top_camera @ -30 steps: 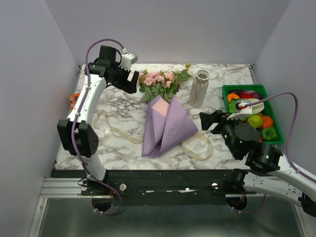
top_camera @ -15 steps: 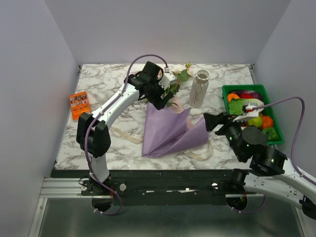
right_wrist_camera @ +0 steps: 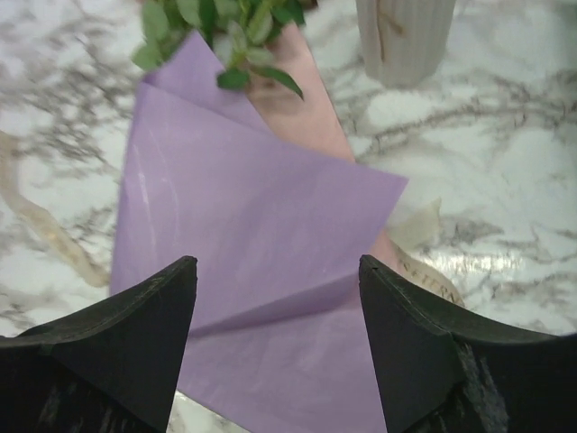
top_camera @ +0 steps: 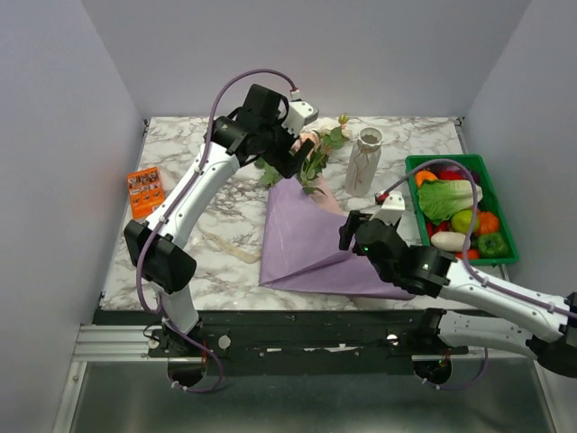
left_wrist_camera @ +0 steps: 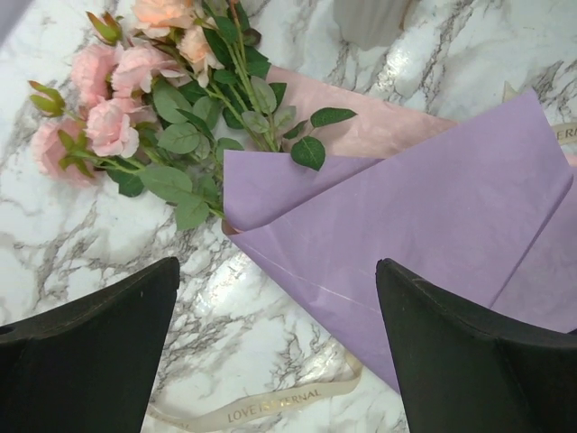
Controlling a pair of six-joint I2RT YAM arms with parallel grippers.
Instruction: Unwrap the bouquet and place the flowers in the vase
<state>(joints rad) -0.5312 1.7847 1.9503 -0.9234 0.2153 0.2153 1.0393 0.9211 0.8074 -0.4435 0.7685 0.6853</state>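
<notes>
Right tool (right_wrist_camera: pixel 275 293) hangs over the near end of the bouquet (top_camera: pixel 306 244), spread wide with nothing in it. The purple paper lies flat on the marble worktop (top_camera: pixel 207 180), with beige ribbon (left_wrist_camera: pixel 270 410) beside it. Further back, the left tool (left_wrist_camera: pixel 278 289) is fully open and empty above the flowers (left_wrist_camera: pixel 117 99), whose stems are tucked in the paper. The vase (top_camera: pixel 363 162) stands upright just right of them.

On the marble desk (top_camera: pixel 194 144) we count one bouquet (top_camera: pixel 306 239) in purple paper | six open roses (left_wrist_camera: pixel 113 126) showing, plus two buds (left_wrist_camera: pixel 45 97) | one vase (top_camera: pixel 363 162) | one green crate (top_camera: pixel 506 245) | one orange packet (top_camera: pixel 144 191) | two hands above them, the left hand (left_wrist_camera: pixel 278 271) and the right hand (right_wrist_camera: pixel 278 262)
</notes>
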